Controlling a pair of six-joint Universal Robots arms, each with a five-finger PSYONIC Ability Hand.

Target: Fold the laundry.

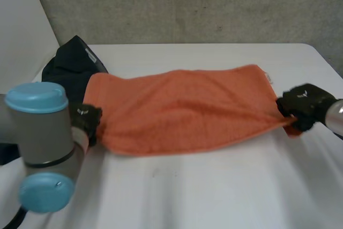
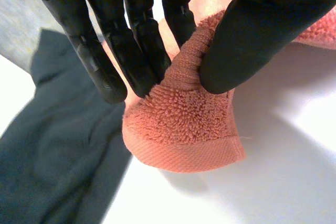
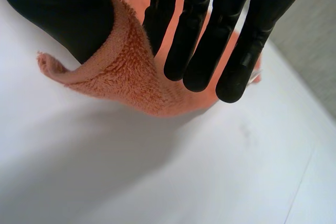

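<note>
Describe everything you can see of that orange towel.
The orange towel is fluffy terry cloth with a hemmed border. It lies stretched lengthwise across the white table. The left hand pinches its left end, the right hand its right end, each between thumb and fingers. A dark garment lies beside its left end.

Items shown, by count: one orange towel (image 1: pixel 182 111); one dark garment (image 1: pixel 71 68); one white table (image 1: pixel 214 186); two black hands, namely one left hand (image 1: pixel 86 119) and one right hand (image 1: pixel 304 103).

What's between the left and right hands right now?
The orange towel spans the whole stretch, left hand pinching one end, right hand the other; the head view shows it.
</note>
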